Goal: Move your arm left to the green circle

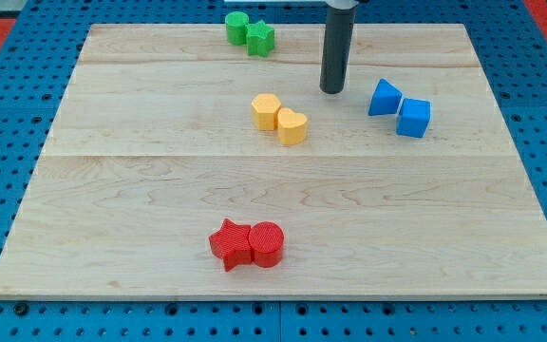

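The green circle (236,26) sits near the view's top, left of centre, touching a green star-shaped block (260,38) on its right. My tip (332,90) rests on the wooden board (141,190), to the right of and below the green pair, well apart from them. The dark rod rises from it to the view's top edge.
Two yellow blocks, a hexagon (267,111) and a rounder one (292,126), lie below-left of the tip. A blue triangle (384,98) and a blue cube (413,118) lie to its right. A red star (229,244) and a red circle (266,244) sit near the view's bottom.
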`<state>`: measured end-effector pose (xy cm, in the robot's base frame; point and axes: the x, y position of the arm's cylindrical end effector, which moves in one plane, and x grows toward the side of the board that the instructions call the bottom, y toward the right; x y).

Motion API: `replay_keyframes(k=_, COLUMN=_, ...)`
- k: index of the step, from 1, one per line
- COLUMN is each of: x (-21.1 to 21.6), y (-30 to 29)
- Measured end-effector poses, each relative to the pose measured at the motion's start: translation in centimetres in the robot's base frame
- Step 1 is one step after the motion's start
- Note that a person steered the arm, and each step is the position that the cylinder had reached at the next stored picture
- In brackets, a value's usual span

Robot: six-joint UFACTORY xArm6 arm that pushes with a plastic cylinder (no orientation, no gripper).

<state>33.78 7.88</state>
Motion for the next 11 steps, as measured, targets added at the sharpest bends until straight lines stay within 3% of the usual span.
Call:
replay_keyframes(k=2, x=1.6, y=3.8)
replay_keyframes(k=4, x=-1.8, y=8.0)
replay_keyframes(k=5, x=-2.8, y=6.7)
replay_keyframes(k=6, x=-7.2, y=4.7)
replay_keyframes(k=7, x=-3.2, y=-2.6)
replay_keyframes(k=8, x=-2.7, y=-17.0)
replay_keyframes(k=9, x=-7.0, y=-29.9)
replay_keyframes(k=10, x=-14.6, y=-28.5)
replay_keyframes(k=11, x=-14.7, y=-27.4)
